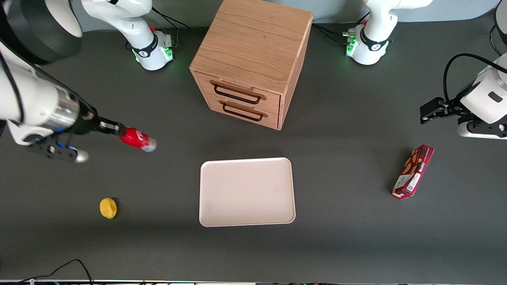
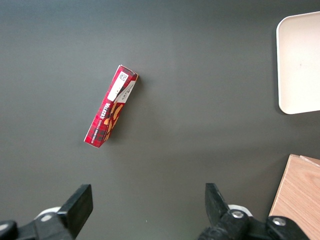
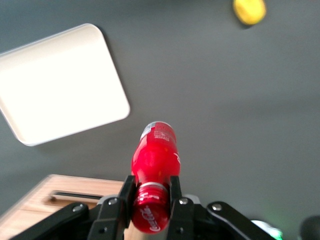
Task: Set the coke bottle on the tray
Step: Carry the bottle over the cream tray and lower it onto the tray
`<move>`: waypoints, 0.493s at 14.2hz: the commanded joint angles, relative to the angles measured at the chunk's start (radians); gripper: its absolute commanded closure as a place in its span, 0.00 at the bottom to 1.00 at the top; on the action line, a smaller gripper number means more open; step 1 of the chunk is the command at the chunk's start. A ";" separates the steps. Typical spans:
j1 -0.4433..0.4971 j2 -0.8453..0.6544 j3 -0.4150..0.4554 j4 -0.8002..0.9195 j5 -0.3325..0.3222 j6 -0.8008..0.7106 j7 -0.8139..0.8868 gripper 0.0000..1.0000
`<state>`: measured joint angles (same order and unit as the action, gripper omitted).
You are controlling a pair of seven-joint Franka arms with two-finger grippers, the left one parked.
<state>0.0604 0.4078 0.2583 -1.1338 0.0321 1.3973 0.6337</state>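
gripper [image 1: 119, 130] above table [image 1: 356, 237], beside tray [image 1: 247, 192]

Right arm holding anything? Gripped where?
Yes: the gripper has its jaws shut on the coke bottle at the cap end, held off the table, not yet over the tray.

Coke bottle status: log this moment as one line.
gripper: shut on coke bottle | bottle: lifted, tilted, toward working arm's end | tray: bare | placement: pending
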 commanded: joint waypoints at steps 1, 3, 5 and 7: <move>0.044 0.244 0.108 0.249 -0.128 0.041 0.216 1.00; 0.053 0.327 0.143 0.247 -0.173 0.165 0.335 1.00; 0.100 0.394 0.145 0.246 -0.230 0.274 0.414 1.00; 0.108 0.454 0.147 0.246 -0.279 0.376 0.480 1.00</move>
<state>0.1476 0.7860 0.3918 -0.9667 -0.1886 1.7209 1.0307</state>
